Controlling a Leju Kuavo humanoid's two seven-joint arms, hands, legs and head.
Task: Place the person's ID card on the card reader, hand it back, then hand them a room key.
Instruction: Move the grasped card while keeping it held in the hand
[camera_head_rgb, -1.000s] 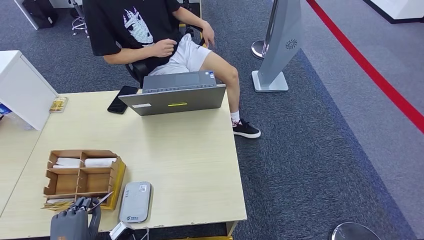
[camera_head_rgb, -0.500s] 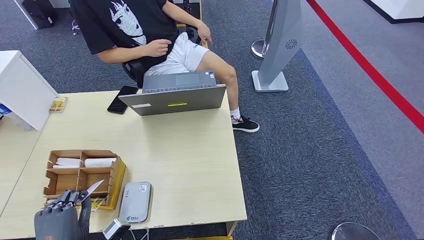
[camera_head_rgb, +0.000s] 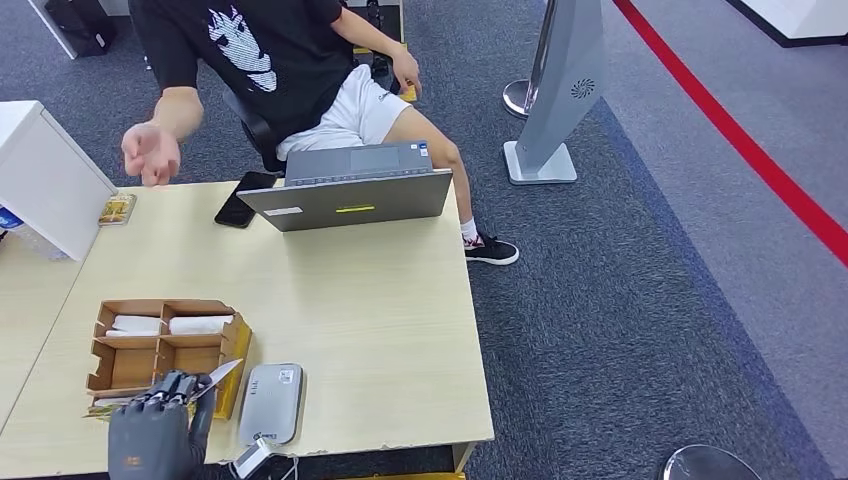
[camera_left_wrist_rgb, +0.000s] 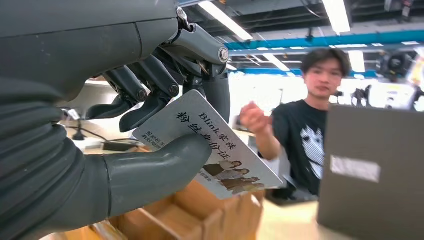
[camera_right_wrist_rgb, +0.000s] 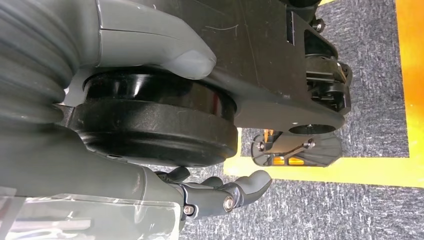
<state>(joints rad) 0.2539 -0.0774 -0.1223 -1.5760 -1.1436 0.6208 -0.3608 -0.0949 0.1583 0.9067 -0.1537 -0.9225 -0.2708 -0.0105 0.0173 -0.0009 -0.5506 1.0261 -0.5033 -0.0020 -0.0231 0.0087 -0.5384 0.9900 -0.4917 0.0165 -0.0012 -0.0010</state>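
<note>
— Holding the ID card (camera_left_wrist_rgb: 210, 145), is it? Which hand?

— Left hand (camera_head_rgb: 152, 432), low at the near edge of the desk (camera_head_rgb: 370, 330). The card is pinched between the thick grey thumb (camera_left_wrist_rgb: 150, 172) underneath and the darker fingers (camera_left_wrist_rgb: 150, 95) on top. From the head view its far corner (camera_head_rgb: 224, 374) pokes out past the fingertips, tilted upward.

— Where does that sit against the card reader (camera_head_rgb: 271, 403)?

— Just beside it. The reader lies flat on the desk, a grey rounded slab, directly to the right of the hand. The card is up in the grip and does not touch it. Behind the hand stands the wooden organiser (camera_head_rgb: 165, 352), with white rolls in its back compartments.

— And the person (camera_head_rgb: 265, 55)?

— Seated across the desk behind a grey laptop (camera_head_rgb: 350, 195), black printed T-shirt, white shorts. One arm is raised out over the far left corner of the desk, the hand (camera_head_rgb: 150, 155) loosely open. A black phone (camera_head_rgb: 243, 198) lies beside the laptop.

— Right hand?

— The right hand (camera_right_wrist_rgb: 220, 192) hangs at the robot's side above the dark carpet and a yellow floor line. Fingers extended, nothing between them.
</note>
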